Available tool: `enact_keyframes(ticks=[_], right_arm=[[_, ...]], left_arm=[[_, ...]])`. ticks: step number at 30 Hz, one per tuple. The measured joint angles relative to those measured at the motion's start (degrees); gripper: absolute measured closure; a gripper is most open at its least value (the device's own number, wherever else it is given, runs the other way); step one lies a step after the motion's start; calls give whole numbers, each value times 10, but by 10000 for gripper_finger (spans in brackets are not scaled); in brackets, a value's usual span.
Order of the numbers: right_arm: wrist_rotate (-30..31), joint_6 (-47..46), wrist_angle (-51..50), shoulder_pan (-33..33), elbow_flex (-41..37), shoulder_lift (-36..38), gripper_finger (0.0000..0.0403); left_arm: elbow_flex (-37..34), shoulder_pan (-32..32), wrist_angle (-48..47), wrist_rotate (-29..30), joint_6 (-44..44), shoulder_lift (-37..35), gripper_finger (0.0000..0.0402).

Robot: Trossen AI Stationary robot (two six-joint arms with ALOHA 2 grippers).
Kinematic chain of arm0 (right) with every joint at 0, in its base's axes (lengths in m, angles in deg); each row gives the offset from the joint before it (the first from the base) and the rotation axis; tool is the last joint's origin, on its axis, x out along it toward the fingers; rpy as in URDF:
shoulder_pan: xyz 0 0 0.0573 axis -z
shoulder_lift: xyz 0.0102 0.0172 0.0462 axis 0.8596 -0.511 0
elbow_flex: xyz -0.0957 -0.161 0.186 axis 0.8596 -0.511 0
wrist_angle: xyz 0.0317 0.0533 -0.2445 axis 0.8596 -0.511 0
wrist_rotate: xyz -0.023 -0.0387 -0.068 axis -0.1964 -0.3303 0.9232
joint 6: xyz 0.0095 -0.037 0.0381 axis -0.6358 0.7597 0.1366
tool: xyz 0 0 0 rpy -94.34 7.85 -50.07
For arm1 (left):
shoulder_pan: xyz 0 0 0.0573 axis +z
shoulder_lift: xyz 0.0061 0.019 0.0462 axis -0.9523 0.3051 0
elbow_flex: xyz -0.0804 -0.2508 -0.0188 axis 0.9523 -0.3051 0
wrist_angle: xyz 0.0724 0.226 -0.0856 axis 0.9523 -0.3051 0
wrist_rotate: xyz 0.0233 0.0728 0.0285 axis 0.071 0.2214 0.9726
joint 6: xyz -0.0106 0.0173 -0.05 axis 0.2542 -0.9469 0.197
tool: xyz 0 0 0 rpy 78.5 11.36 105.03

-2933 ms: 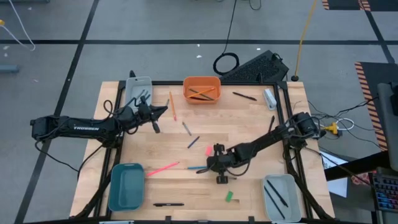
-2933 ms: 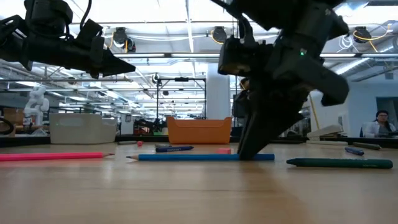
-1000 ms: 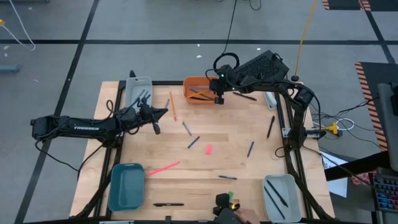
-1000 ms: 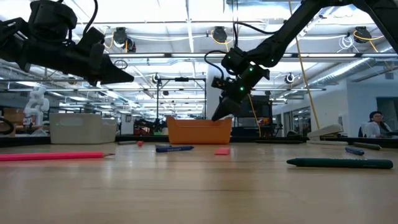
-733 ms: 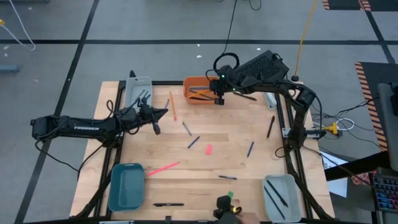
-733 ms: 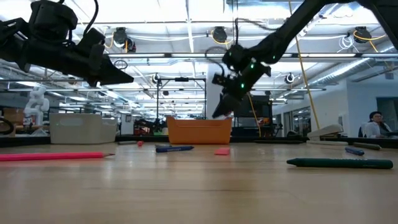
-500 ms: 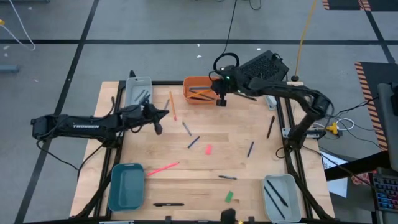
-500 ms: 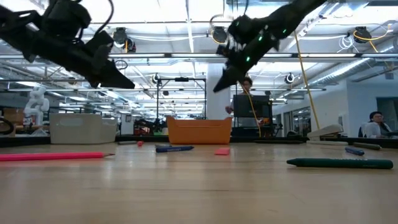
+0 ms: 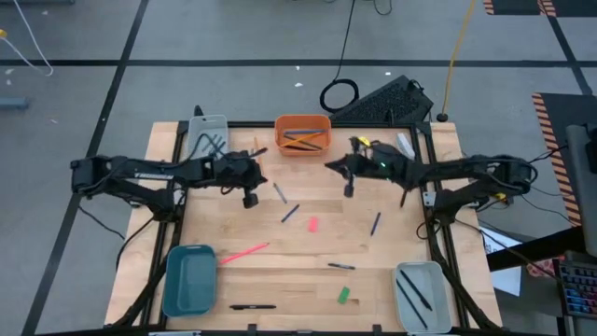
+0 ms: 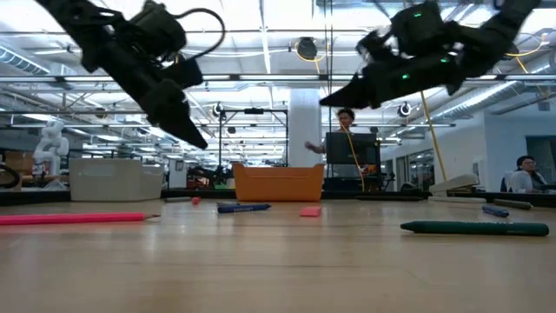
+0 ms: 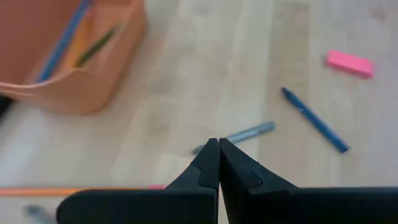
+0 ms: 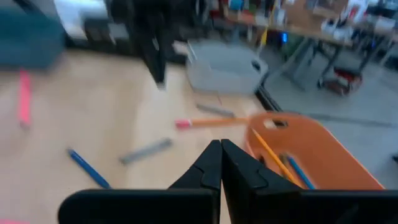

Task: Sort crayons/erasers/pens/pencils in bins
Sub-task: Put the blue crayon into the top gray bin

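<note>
Four rounded plastic bins sit at the wooden surface's (image 9: 354, 247) edges: an orange one (image 9: 302, 134) holding pencils, a teal one (image 9: 189, 279), and two pale grey ones (image 9: 207, 136) (image 9: 419, 295). Loose on the surface lie a pink pencil (image 9: 244, 251), a flat pink eraser (image 9: 312, 225), a green eraser (image 9: 343, 295), a grey crayon (image 9: 280, 192) and a blue crayon (image 9: 290, 213). The left gripper (image 9: 250, 198) hangs near the grey crayon, jaws together and empty. The right gripper (image 9: 348, 188) hovers just beside the orange bin, jaws likewise pressed together.
</note>
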Motion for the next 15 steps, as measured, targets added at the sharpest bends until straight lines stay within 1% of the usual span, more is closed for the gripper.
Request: enact_keyframes(ticks=[3,6,9,11,15], right_arm=[[4,-38,67,-21,-47,21,402],[43,-52,104,-46,-77,37,402],[87,-37,113,-64,-91,43,402],[94,-27,113,-69,-92,44,402],[92,-26,122,-69,-92,44,403]], left_arm=[[31,-4,-14,-28,39,41,387],[51,-28,-32,-47,57,74,362],[64,-71,-27,-49,87,104,329],[73,-106,-12,-27,122,126,305],[89,-164,14,41,199,168,262]])
